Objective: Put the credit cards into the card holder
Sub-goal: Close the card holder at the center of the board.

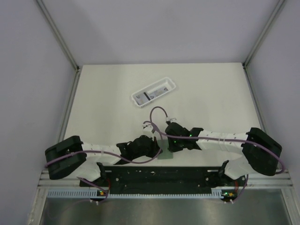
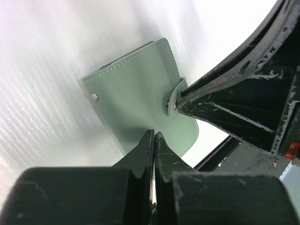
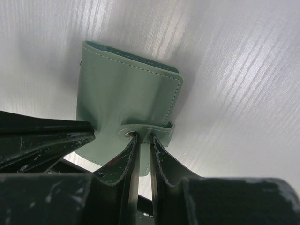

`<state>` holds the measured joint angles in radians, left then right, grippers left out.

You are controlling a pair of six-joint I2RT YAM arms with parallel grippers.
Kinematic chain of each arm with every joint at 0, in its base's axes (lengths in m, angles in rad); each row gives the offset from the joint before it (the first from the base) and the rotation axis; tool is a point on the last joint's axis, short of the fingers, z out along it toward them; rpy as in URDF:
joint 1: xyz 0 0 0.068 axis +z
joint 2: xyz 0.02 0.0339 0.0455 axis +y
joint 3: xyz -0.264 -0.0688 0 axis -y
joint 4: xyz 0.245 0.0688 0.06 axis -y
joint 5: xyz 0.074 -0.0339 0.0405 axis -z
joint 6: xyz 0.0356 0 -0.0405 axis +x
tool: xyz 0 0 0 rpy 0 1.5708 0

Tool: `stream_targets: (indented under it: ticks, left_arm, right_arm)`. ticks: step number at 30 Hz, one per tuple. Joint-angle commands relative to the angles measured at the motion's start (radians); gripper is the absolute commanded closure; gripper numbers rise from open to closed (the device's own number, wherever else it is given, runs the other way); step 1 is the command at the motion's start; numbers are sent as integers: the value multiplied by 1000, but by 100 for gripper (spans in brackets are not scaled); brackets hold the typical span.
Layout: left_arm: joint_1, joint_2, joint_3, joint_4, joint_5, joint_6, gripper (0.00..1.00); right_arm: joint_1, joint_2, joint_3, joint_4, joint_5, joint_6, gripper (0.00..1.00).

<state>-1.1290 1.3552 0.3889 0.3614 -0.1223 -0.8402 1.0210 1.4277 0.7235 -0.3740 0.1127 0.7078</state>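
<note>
From above, part of the card holder is hidden.

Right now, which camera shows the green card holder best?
The right wrist view: the card holder sits centred, its snap strap clear. The left wrist view has the right hand covering its edge. The top view shows the holder small and partly covered.

no text legible, marks on credit cards too small
</note>
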Motion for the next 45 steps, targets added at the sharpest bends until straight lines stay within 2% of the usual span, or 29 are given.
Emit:
stream_targets:
  ticks: [1,12,20,31,45]
  left_arm:
    - [6,-15,-12,5,-37,-8,100]
    - [6,16,-38,62,-11,-31,100]
    - [6,18,-36,59,-2,-30,100]
    - [6,21,-48,70,9,-39,100]
    - [6,28,-51,80,13,-42,100]
  right_arm:
    - [8,-15,-78,-56,-2,-4,85]
    - [8,-271,-108,99,44,33,75]
    - [8,-222,-93,115,45,24,75]
    - [8,-191,-167,280,13,61,76]
    - [17,-75,-113,216,-18,58,82]
